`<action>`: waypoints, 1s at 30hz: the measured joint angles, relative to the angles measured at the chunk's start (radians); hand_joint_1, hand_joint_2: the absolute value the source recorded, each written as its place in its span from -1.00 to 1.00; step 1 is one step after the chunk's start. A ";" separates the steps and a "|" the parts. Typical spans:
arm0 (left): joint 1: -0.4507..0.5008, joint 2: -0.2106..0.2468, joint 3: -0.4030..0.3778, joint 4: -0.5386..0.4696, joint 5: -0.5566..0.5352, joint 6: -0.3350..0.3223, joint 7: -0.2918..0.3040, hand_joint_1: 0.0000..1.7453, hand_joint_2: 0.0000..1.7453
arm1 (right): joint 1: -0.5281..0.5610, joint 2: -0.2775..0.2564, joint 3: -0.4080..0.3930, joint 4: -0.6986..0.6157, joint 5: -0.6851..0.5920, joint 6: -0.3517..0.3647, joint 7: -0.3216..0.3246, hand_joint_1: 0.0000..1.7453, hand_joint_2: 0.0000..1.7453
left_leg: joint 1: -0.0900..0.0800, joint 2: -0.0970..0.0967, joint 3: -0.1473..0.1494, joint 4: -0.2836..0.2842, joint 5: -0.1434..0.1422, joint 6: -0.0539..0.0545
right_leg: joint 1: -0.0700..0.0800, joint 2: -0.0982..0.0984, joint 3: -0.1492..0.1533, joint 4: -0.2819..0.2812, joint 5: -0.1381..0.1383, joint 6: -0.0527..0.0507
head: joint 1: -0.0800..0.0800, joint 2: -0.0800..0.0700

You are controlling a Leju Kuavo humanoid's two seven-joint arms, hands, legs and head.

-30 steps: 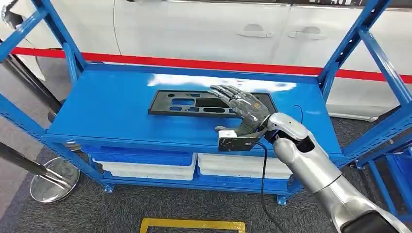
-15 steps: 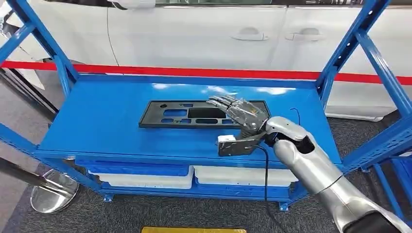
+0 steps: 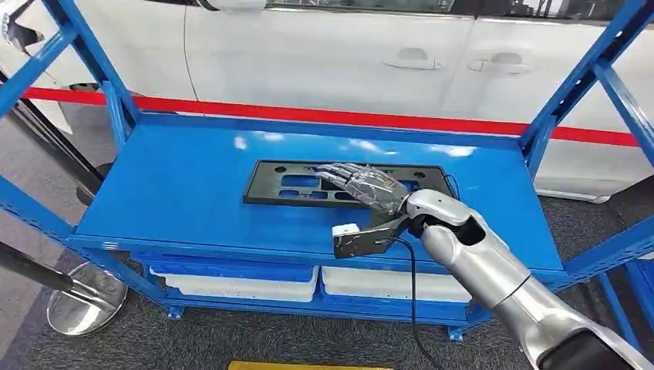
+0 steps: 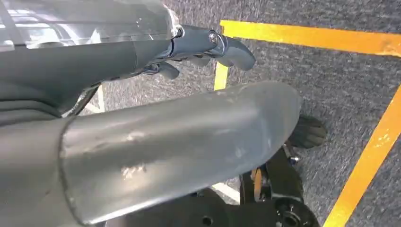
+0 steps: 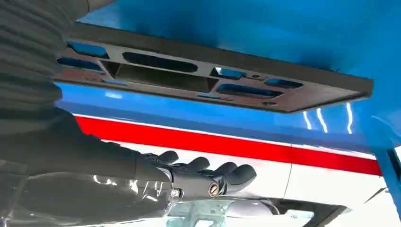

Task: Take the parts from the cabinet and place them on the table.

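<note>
A flat black panel part (image 3: 281,185) with several cut-outs lies on the blue cabinet shelf (image 3: 170,185). My right hand (image 3: 361,185) stretches over the part's middle and right half, fingers extended and apart. In the right wrist view the fingers (image 5: 203,175) hover with a visible gap to the part (image 5: 189,75), holding nothing. My left hand (image 4: 198,45) hangs over grey floor, its fingers loosely bent with nothing in them.
Blue uprights (image 3: 574,85) frame the shelf on both sides. White bins (image 3: 239,281) sit on the lower shelf. A white car (image 3: 347,54) and a red stripe (image 3: 324,116) lie behind. A chrome stand base (image 3: 73,304) is at the left, and yellow floor lines (image 4: 302,38) are below.
The camera has shifted slightly. My right hand has reached further across the black part, toward its middle, and sits lower over it. The part has stayed on the shelf.
</note>
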 joint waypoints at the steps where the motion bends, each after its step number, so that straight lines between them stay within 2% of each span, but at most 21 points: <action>1: 0.000 0.000 0.001 0.000 0.000 0.000 0.000 -1.00 -1.00 | 0.000 0.000 0.001 0.001 0.000 0.000 0.000 -1.00 1.00 | -0.001 0.000 0.000 0.000 0.000 0.001 | -0.001 0.000 0.000 -0.001 0.001 0.003 | 0.000 0.000; 4: 0.000 0.000 0.004 0.000 0.000 0.000 0.000 -1.00 -1.00 | 0.000 0.000 0.005 0.001 0.000 0.000 0.000 -1.00 1.00 | -0.003 0.000 0.000 0.001 0.000 0.002 | -0.004 -0.001 0.000 -0.002 0.001 0.025 | 0.000 0.000; 5: 0.000 0.000 0.005 0.000 0.000 0.000 0.000 -1.00 -1.00 | 0.000 0.000 0.005 0.001 0.000 0.000 0.000 -1.00 1.00 | -0.003 0.000 0.000 0.001 0.000 0.002 | -0.005 -0.001 0.000 -0.002 0.001 0.029 | 0.000 0.000; 8: 0.000 0.000 0.007 0.000 0.000 0.000 0.000 -1.00 -1.00 | 0.000 0.000 0.006 0.001 0.000 0.000 0.000 -1.00 1.00 | -0.003 0.001 0.001 0.001 0.000 0.002 | -0.005 -0.001 0.000 -0.001 0.001 0.033 | 0.000 0.000; 18: 0.000 0.000 0.009 0.000 0.000 0.004 0.000 -1.00 -1.00 | 0.001 0.000 0.010 0.008 -0.005 0.003 -0.002 -1.00 1.00 | -0.003 0.001 0.002 0.001 0.001 0.000 | 0.000 -0.001 -0.003 0.005 -0.001 0.032 | 0.000 0.000; 26: -0.004 0.000 0.009 0.000 -0.016 -0.001 -0.011 -1.00 -1.00 | 0.002 0.000 0.066 0.021 -0.017 0.008 0.018 -1.00 1.00 | -0.003 0.000 0.001 0.000 0.002 -0.001 | 0.000 -0.003 -0.004 0.009 -0.002 0.030 | 0.000 0.000; 29: -0.008 0.000 0.009 0.000 -0.027 -0.003 -0.022 -1.00 -1.00 | -0.003 0.000 0.088 0.058 -0.003 -0.020 0.040 -1.00 1.00 | -0.003 -0.003 -0.001 0.000 0.002 -0.001 | 0.000 -0.007 -0.003 0.010 -0.002 0.030 | 0.000 0.000; 30: -0.011 0.000 0.009 0.000 -0.042 -0.006 -0.024 -1.00 -1.00 | -0.006 0.000 0.094 0.089 0.026 -0.067 0.053 -1.00 1.00 | -0.003 -0.005 -0.003 0.000 0.002 -0.001 | 0.000 -0.009 -0.003 0.010 -0.003 0.030 | 0.000 0.000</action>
